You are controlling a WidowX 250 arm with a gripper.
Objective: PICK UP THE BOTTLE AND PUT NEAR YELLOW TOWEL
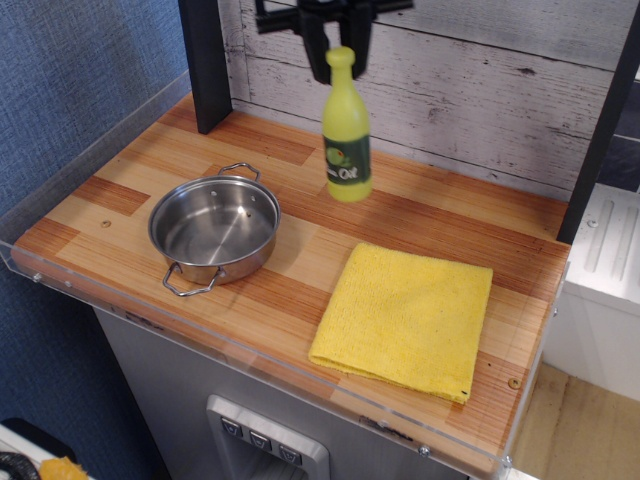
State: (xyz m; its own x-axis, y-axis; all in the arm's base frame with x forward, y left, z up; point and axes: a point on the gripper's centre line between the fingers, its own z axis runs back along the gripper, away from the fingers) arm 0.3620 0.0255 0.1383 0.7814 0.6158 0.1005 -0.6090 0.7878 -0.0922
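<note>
The pincer (pixel 340 55) is gripping the cap of the bottle (pixel 346 132), which is hanging upright beneath it, above the surface (pixel 420 215). The yellow towel (pixel 405 318) is lying flat below and slightly right; the pot (pixel 214 230) is sitting lower left.

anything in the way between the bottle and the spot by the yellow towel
Nothing visible. The gripper holds the bottle by its neck above the wooden counter, and the strip between it and the yellow towel is bare. The steel pot sits off to the left, outside that path.
</note>
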